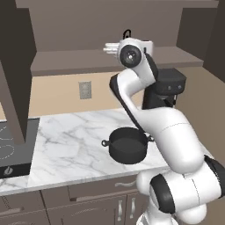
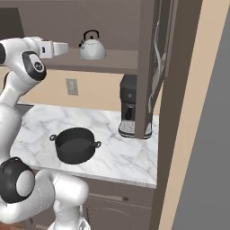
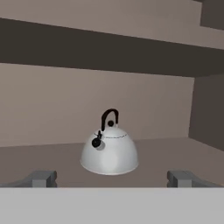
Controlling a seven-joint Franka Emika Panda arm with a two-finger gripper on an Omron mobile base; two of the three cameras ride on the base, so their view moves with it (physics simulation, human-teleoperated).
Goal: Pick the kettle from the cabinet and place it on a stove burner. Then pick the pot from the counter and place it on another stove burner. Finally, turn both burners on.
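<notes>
From the left, the pot point(image 1: 128, 144) sits on the counter point(image 1: 74, 145); no burner is used yet. From the right, the kettle point(image 2: 92, 46) stands upright in the cabinet point(image 2: 112, 59). From my hand, my gripper point(image 3: 112, 178) is wide apart, and the spout points left.

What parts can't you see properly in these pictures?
- Small silver dome-shaped kettle: in the left base view the white arm covers all but its handle.
- Dark glass cooktop: cut off by that view's left edge and crossed by a dark cabinet door.
- Black coffee machine: right side behind a door in the right base view.
</notes>
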